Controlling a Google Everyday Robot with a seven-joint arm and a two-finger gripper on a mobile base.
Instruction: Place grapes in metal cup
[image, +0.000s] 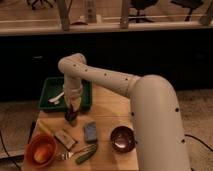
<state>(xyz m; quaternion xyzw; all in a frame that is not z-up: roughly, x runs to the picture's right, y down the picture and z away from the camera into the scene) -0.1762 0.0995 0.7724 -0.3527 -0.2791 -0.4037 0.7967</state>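
Near the wooden table's (107, 106) left side, just in front of the green tray (86, 94), the gripper (71, 111) hangs low upon a dark lumpy shape, seemingly the grapes (71, 119). This shape is partly hidden, and I cannot tell if the gripper holds it. Beside them lie a blue rectangular sponge (90, 131), a long green cucumber (86, 154) and a round dark bowl (123, 138).

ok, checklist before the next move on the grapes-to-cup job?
1. Gripper low over the table, at the green tray's near edge: ok.
2. Grapes held: cannot tell.
3. Metal cup located: cannot tell; only a dark object shows under the gripper.
4. Sponge apart from the gripper: ok.
5. Cucumber and orange bowl out of the way: ok.
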